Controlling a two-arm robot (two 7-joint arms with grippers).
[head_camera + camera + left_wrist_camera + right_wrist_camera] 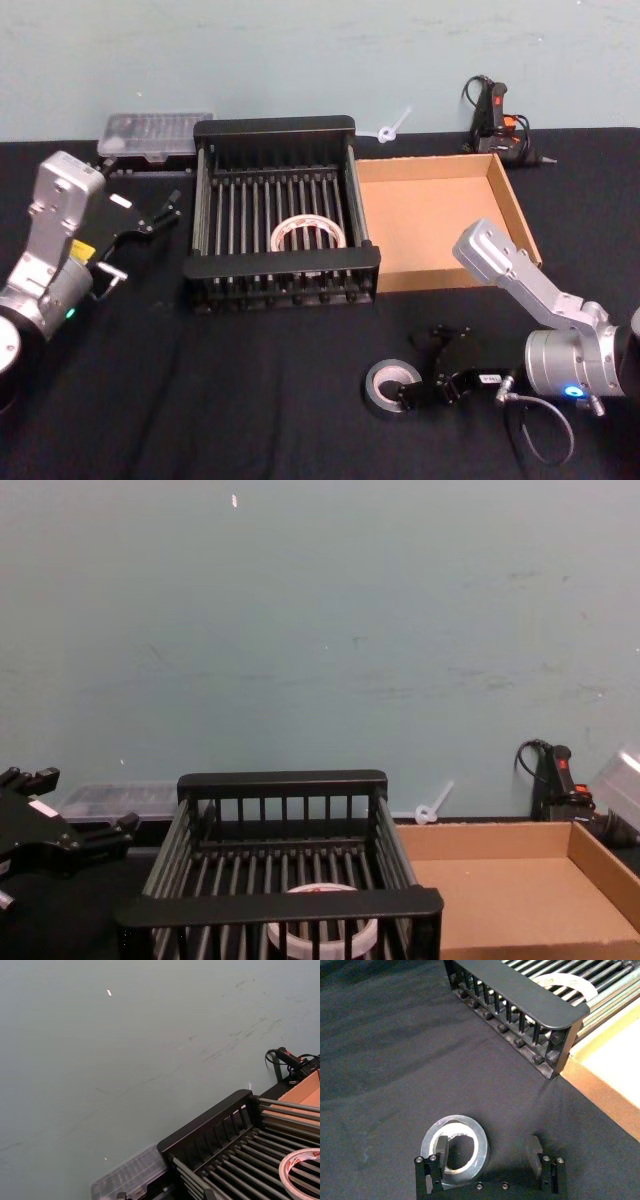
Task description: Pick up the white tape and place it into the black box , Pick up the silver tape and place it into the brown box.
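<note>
No text, label or number can be read anywhere.
</note>
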